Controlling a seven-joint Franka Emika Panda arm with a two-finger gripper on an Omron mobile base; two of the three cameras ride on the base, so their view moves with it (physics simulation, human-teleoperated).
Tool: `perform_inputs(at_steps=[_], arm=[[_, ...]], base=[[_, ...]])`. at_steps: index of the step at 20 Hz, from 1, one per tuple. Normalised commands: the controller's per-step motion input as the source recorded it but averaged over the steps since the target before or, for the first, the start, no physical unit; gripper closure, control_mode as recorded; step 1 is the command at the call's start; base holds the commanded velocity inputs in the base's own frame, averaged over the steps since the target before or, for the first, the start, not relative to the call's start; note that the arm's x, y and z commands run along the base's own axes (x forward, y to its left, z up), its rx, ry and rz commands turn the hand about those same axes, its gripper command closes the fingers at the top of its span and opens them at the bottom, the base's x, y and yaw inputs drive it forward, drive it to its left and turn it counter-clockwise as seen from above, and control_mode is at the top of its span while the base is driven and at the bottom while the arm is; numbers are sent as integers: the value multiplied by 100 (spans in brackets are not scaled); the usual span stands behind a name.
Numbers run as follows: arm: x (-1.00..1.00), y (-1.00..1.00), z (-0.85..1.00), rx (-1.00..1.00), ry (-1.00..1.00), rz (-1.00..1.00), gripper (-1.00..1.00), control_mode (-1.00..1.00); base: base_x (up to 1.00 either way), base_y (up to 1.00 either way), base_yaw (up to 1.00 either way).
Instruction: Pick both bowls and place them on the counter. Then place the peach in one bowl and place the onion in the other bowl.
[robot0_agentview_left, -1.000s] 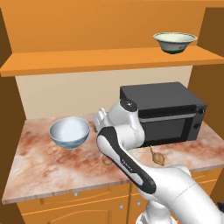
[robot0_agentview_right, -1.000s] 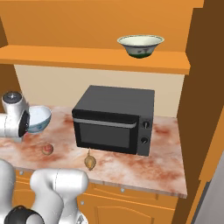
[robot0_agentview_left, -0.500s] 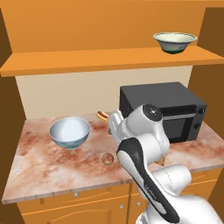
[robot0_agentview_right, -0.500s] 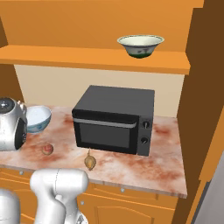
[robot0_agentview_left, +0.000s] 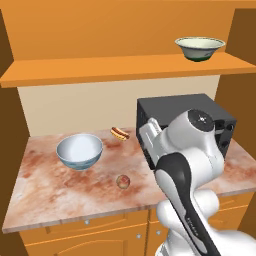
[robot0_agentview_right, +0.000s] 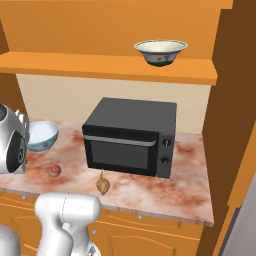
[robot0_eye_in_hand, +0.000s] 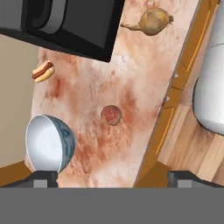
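From the left base camera I see the white bowl (robot0_agentview_left: 79, 151) already down on the counter (robot0_agentview_left: 45, 190), left of the microwave (robot0_agentview_left: 220, 120), with the peach (robot0_agentview_left: 122, 181) just nearer and to its right and a hot dog (robot0_agentview_left: 118, 132) at the far edge; the cream bowl (robot0_agentview_left: 199, 48) sits on the shelf (robot0_agentview_left: 100, 67). The arm has swung up and rightward since a second ago, off the placed bowl. In the right base camera the onion (robot0_agentview_right: 102, 185) lies in front of the microwave, the cream bowl above on the shelf (my next target, I judge). The hand camera looks down at bowl, peach and onion; the gripper (robot0_eye_in_hand: 111, 178) stands wide, holding nothing.
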Motion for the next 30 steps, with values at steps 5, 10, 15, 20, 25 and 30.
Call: perform_inputs(at_steps=[5, 10, 15, 20, 25, 30], arm=[[-33, -45, 44, -11, 0, -3, -100, -100], [-24, -50, 45, -5, 0, -10, -100, -100], [-21, -51, 55, 0, -1, -16, -100, -100], [-28, -56, 55, 1, -11, -3, -100, -100], [-25, -57, 48, 1, -18, 0, -100, -100], [-9, -51, 45, 0, -18, 1, -100, -100]], base=[[0, 0, 0], [0, 0, 0], [0, 0, 0], [0, 0, 0], [0, 0, 0], [0, 0, 0]])
